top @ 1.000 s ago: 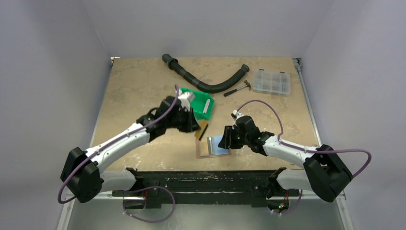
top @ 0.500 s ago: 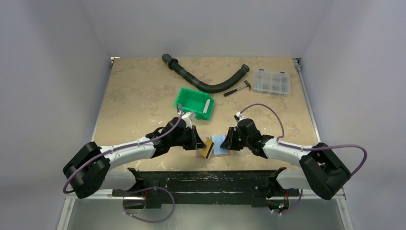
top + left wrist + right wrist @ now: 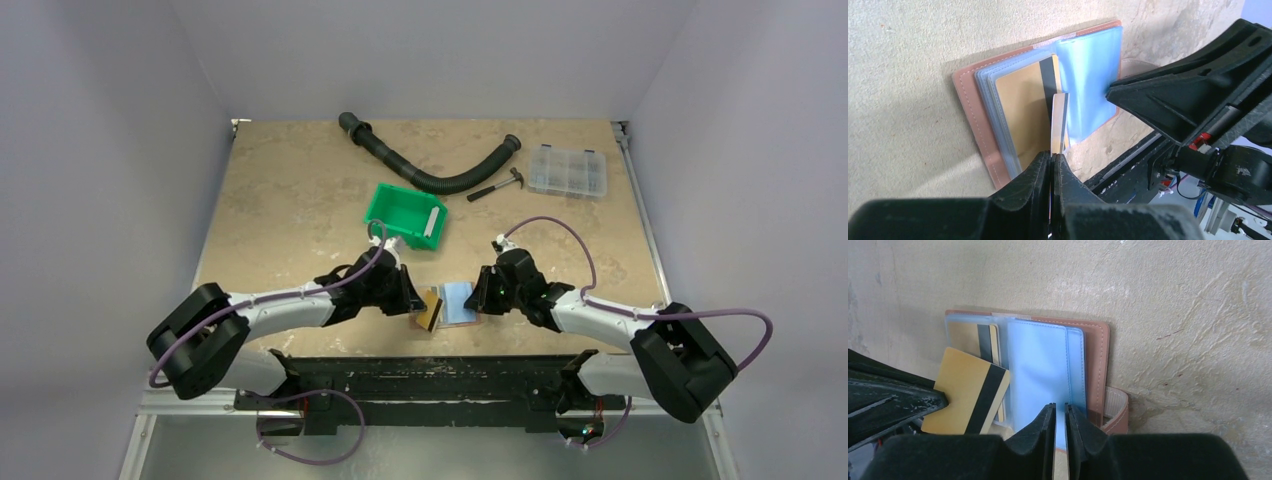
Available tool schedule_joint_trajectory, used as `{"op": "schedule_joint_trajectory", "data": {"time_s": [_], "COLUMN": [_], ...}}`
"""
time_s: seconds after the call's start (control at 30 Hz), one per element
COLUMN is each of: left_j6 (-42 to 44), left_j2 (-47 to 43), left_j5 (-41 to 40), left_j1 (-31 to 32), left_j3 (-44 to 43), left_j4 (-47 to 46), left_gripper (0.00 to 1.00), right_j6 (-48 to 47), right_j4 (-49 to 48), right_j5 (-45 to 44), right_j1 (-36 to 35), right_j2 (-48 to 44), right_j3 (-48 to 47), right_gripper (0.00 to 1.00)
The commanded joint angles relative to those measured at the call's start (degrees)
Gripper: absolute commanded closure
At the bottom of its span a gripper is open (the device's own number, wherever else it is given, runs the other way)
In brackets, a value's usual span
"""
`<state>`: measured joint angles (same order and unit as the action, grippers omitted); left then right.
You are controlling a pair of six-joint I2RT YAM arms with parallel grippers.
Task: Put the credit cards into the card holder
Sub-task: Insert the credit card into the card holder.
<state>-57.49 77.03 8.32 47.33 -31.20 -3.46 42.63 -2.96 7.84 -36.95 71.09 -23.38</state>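
The card holder [image 3: 462, 303] lies open near the table's front edge, brown leather cover [image 3: 973, 115] down and clear sleeves up. One yellow-gold card [image 3: 1020, 107] sits in a left sleeve. My left gripper [image 3: 1052, 155] is shut on a second yellow-gold card [image 3: 968, 395] with a black stripe and holds it tilted over the sleeves. It is edge-on in the left wrist view [image 3: 1058, 120]. My right gripper [image 3: 1060, 407] is nearly shut on the near edge of the light blue sleeve page [image 3: 1040, 365]. I cannot tell whether a blue card lies inside it.
A green bin [image 3: 405, 215] stands behind the card holder. A black corrugated hose [image 3: 430, 175], a small hammer [image 3: 497, 187] and a clear compartment box [image 3: 567, 170] lie at the back. The black front rail [image 3: 430, 365] runs just below the holder.
My left arm came down from beside the green bin to the card holder, carrying the gold card, and now holds it over the left sleeves. My right gripper stayed at the blue page.
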Motion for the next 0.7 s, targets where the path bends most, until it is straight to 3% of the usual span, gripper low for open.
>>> {"op": "schedule_joint_trajectory", "data": {"time_s": [0.0, 0.2, 0.67], "left_j6": [0.42, 0.80, -3.12], "left_j2": [3.68, 4.76, 6.80], "left_j5": [0.73, -0.34, 0.39], "left_j1": [0.07, 0.04, 0.05], "left_j3": [-2.74, -2.91, 2.07], "left_j4": [-1.97, -2.90, -18.20], "left_gripper": [1.00, 1.00, 1.00], "right_j6": [-0.22, -0.30, -0.62], "right_j4": [4.13, 4.70, 4.14], "right_j5": [-3.59, -3.62, -2.83], "right_j1": [0.04, 0.06, 0.04], "right_j2": [0.80, 1.03, 0.80], "right_j3": [-0.59, -0.97, -1.08], "right_gripper": [0.80, 0.80, 0.80]}}
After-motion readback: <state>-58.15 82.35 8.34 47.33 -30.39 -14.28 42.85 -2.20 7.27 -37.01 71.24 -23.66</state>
